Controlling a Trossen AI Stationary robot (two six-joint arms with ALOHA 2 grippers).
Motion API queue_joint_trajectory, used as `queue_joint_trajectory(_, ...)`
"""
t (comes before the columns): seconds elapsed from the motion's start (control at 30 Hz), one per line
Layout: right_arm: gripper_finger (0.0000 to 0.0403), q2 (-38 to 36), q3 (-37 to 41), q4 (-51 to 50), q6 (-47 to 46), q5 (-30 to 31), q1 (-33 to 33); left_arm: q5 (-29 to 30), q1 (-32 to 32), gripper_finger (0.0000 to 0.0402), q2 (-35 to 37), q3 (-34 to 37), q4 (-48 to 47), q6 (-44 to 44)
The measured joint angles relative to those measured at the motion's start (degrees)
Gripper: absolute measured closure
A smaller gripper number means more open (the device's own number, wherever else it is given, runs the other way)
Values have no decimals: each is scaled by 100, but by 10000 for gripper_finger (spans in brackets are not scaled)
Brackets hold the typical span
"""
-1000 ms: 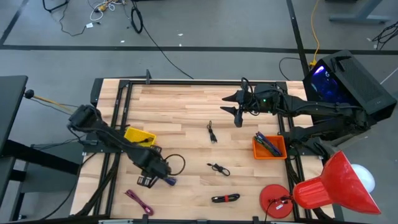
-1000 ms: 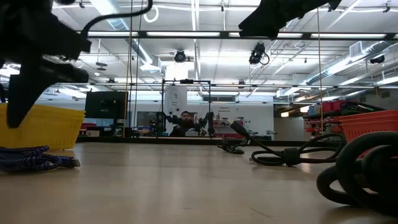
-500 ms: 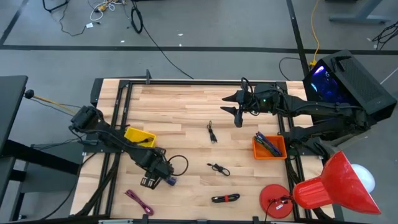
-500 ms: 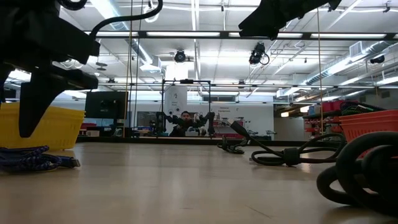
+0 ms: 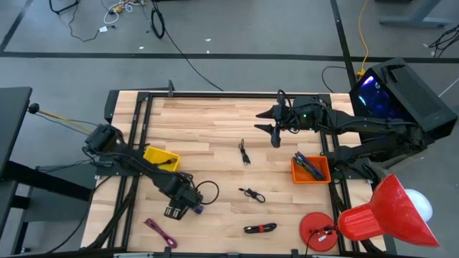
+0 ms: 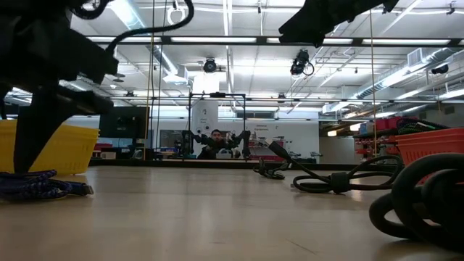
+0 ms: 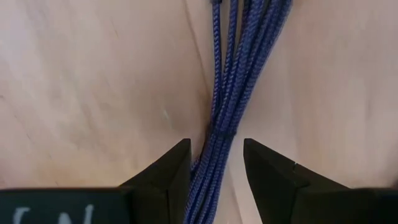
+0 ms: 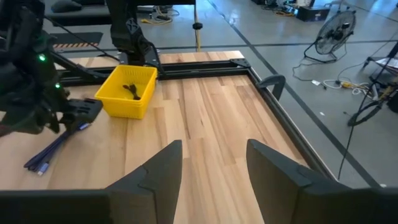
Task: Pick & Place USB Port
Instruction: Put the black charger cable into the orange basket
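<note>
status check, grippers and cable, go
Left gripper open, straddling bundled blue braided cable on wooden table. Right gripper open, empty, hovering far side. Nothing in the way.

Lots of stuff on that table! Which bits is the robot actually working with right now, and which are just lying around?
In use:
- left gripper, open astride the blue cable
- blue cable
- yellow bin

Lying about:
- black cables
- purple cable
- orange bin
- right gripper, waiting, open

Even bright overhead light; soft shadows; ceiling strip lights glare; foreground seemingly blurred.
</note>
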State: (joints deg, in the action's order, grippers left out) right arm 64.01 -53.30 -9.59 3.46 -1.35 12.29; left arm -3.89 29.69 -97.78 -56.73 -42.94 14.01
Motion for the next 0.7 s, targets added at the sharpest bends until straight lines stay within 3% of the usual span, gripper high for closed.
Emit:
queue_joint_trajectory(0.33,223,0,0,-33,1,-19,-2,-27,5,263,-183,55,283,-8)
queue_joint_trajectory(0.43,223,0,0,-42,2,-19,-1,3,4,298,-309,77,294,16)
queue_joint_trajectory(0.53,223,0,0,-50,19,-19,-2,13,-12,369,-379,79,253,2)
queue_joint_trajectory(0.7,223,0,0,-90,20,-18,-2,90,-141,374,-273,-2,234,85)
